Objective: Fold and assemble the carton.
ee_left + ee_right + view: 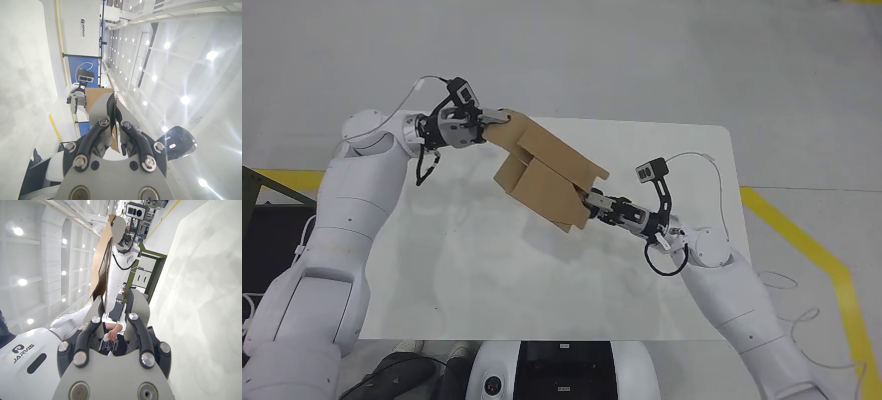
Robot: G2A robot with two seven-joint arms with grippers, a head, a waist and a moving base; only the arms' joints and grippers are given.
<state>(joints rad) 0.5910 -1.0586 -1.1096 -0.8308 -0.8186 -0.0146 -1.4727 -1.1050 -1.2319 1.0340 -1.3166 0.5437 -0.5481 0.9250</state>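
**Held aloft at both ends**

The partly folded brown cardboard carton hangs tilted above the white surface. It lies over the far half, slanting from near the far-left corner toward the middle. The left claw is clamped tight on the flap at the far-left end. The right claw stands parted at the opposite end, with the cardboard's rim between its fingers, close against one of them.

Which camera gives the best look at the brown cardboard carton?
The top view: the whole brown cardboard carton shows there, flaps spread, over the white table. The left wrist view has one flap edge pinched in the left tool; the right wrist view sees the carton edge-on.
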